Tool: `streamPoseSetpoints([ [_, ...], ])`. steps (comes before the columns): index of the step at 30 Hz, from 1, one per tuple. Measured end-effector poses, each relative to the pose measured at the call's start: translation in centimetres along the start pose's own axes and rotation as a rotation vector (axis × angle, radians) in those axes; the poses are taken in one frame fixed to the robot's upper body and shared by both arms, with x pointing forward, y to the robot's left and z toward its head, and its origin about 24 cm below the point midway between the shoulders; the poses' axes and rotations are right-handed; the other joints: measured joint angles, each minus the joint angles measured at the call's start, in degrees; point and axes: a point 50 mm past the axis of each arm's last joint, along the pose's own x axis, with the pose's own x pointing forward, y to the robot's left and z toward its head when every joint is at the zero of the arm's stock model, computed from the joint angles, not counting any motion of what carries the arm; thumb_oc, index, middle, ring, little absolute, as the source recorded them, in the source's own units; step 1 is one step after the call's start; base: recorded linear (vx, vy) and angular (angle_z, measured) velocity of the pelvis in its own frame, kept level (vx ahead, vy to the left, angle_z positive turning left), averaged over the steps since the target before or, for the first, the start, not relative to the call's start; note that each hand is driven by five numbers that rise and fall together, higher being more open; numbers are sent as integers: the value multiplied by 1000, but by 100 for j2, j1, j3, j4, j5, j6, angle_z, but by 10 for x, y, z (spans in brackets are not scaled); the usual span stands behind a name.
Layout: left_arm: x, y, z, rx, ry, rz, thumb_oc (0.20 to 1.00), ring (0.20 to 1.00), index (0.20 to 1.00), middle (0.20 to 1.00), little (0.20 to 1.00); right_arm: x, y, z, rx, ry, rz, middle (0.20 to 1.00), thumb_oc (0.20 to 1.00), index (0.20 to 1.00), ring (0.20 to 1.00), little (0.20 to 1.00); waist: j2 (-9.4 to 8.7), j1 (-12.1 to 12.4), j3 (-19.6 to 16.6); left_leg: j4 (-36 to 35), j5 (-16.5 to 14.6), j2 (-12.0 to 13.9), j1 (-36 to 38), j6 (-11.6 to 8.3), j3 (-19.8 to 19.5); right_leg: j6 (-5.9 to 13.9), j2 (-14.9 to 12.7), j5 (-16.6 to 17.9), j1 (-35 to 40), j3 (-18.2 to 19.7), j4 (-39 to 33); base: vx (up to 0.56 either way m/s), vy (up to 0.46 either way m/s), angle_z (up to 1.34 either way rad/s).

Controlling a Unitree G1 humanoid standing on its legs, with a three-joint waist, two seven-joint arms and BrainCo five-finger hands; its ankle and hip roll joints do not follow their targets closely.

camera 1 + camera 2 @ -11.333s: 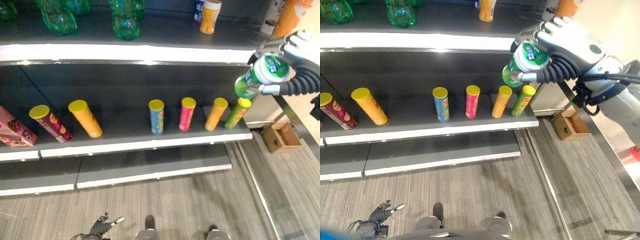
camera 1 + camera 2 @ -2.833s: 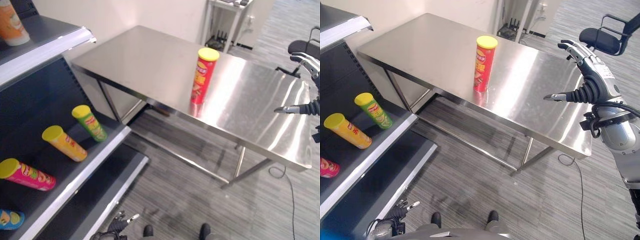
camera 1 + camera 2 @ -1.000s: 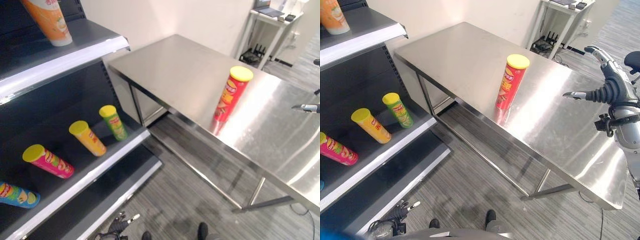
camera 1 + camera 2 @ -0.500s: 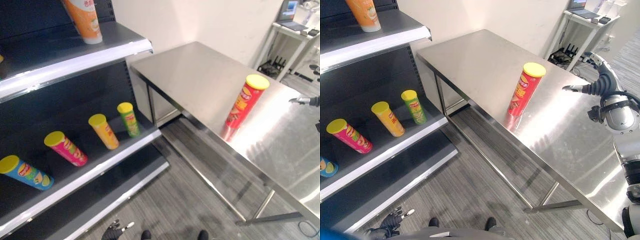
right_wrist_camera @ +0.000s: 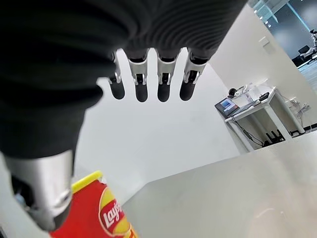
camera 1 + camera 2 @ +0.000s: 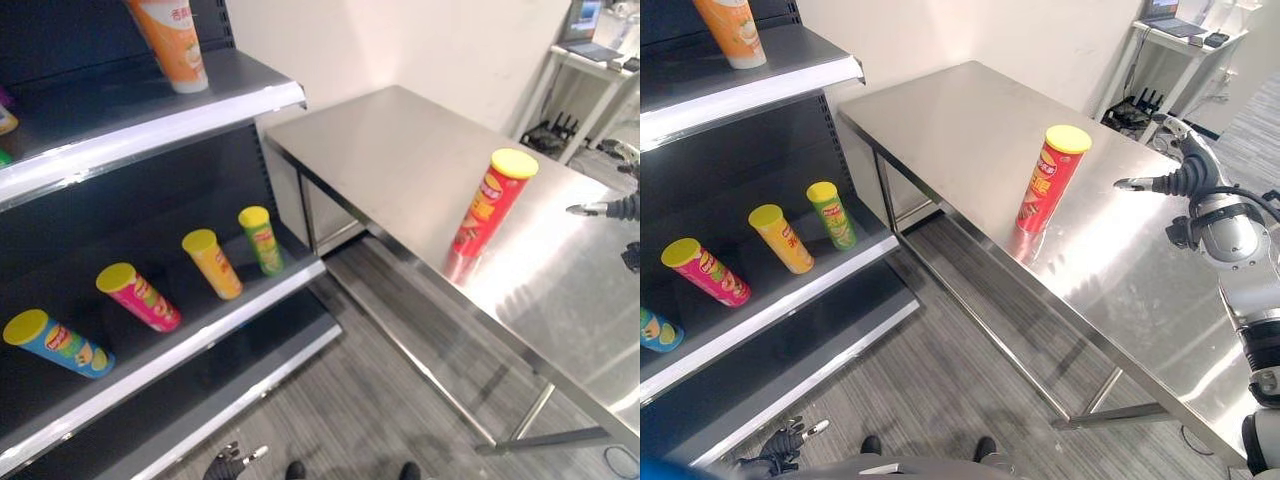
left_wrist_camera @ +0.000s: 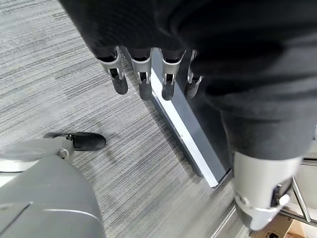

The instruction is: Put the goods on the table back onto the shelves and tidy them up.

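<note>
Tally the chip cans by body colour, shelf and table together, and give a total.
Red: 1, the can on the table
Green: 1
Orange: 1
Pink: 1
Blue: 1
Total: 5 cans

Chip cans, yellow-lidded: five in all.
- One red can (image 6: 1049,178), upright on the steel table (image 6: 940,120).
- Four on the lower shelf (image 6: 190,330), each standing upright: one green can (image 6: 261,239), one orange can (image 6: 212,263), one pink can (image 6: 139,297), one blue can (image 6: 58,343).

Orange-and-white cup containers: one (image 6: 170,42), standing on the upper shelf (image 6: 150,110).

Steel tables: one.

Shelf boards in view on the dark unit: three, counting the bottom board (image 6: 240,385) near the floor.

Small white side tables: one (image 6: 1170,35) by the far wall, with dark devices on top too small to count.
</note>
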Motion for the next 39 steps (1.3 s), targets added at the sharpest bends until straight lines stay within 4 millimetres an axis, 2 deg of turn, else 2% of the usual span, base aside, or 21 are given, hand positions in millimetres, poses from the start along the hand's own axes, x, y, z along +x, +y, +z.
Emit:
streamPoseSetpoints([
  [4, 0, 0, 0, 0, -1, -1, 1000, 1000, 1000, 1000, 1000, 2, 7, 1, -5, -4, 33, 1000, 1000, 1000, 1000, 1000, -5, 18, 1, -1, -6, 48, 27, -8, 3, -30, 47, -53, 54, 2, -1, 2, -9, 0],
  [12, -3, 2, -7, -2, 21, 4, 1000, 1000, 1000, 1000, 1000, 10, 4, 6, -10, -10, 30, 1000, 1000, 1000, 1000, 1000, 13, 71, 1, 0, 1, 120, 25, -17, -8, -64, 123, -51, 53, -4, 1, 1, -4, 0],
  [17, -3, 2, -9, -4, 27, 3, 1000, 1000, 1000, 1000, 1000, 15, 1, 6, -12, -3, 17, 1000, 1000, 1000, 1000, 1000, 43, 182, 6, 0, 28, 136, 10, -62, -84, -86, 160, -54, 59, -82, 3, 10, -13, 7],
  [18, -4, 2, -11, -5, 36, -9, 1000, 1000, 1000, 1000, 1000, 20, -1, 7, -19, 4, 16, 1000, 1000, 1000, 1000, 1000, 39, 312, 124, 0, 36, 135, -46, -72, -186, -95, 169, -77, 106, -175, 21, 19, -10, 5],
  [19, -2, 1, -7, 30, 24, -10, 1000, 1000, 1000, 1000, 1000, 15, -4, 2, -26, 17, -4, 1000, 1000, 1000, 1000, 1000, 25, 311, 125, -2, 44, 127, -55, -61, -157, -101, 119, -75, 105, -175, 25, 30, -11, 23],
  [21, 0, -5, -2, 125, 4, -24, 1000, 1000, 1000, 1000, 1000, -7, -13, -17, -12, 65, -80, 1000, 1000, 1000, 1000, 1000, 33, 291, 122, -2, 72, 107, -57, -14, 237, -91, -21, -72, 150, -290, 28, 37, -17, 21],
  [24, -2, -4, -8, 130, 13, -12, 1000, 1000, 1000, 1000, 1000, -19, -8, -35, -35, 144, -57, 1000, 1000, 1000, 1000, 1000, 6, 147, 141, -31, 74, -89, -59, -9, 322, 48, -225, -31, 152, -238, 27, 6, -8, -1],
  [26, 0, -5, -1, 130, -5, -13, 1000, 1000, 1000, 1000, 1000, -26, -3, -43, -51, 172, -31, 1000, 1000, 1000, 1000, 1000, -26, 79, 158, -33, 56, -223, -56, 57, 358, 120, -357, -2, 147, -221, 26, 0, 0, 0],
  [31, 2, -6, 4, 129, -20, -16, 1000, 1000, 1000, 1000, 1000, -25, -2, -40, -58, 161, -28, 1000, 1000, 1000, 1000, 1000, -44, 81, 169, -34, 36, -266, -58, 105, 355, 138, -407, -1, 143, -233, 26, 0, 0, 0],
  [39, 2, -5, 3, 128, -13, -11, 1000, 1000, 1000, 1000, 1000, -22, -4, -35, -57, 137, -39, 1000, 1000, 1000, 1000, 1000, -69, 159, 184, -34, 39, -273, -56, 101, 354, 139, -417, -1, 145, -242, 25, 0, 0, 0],
])
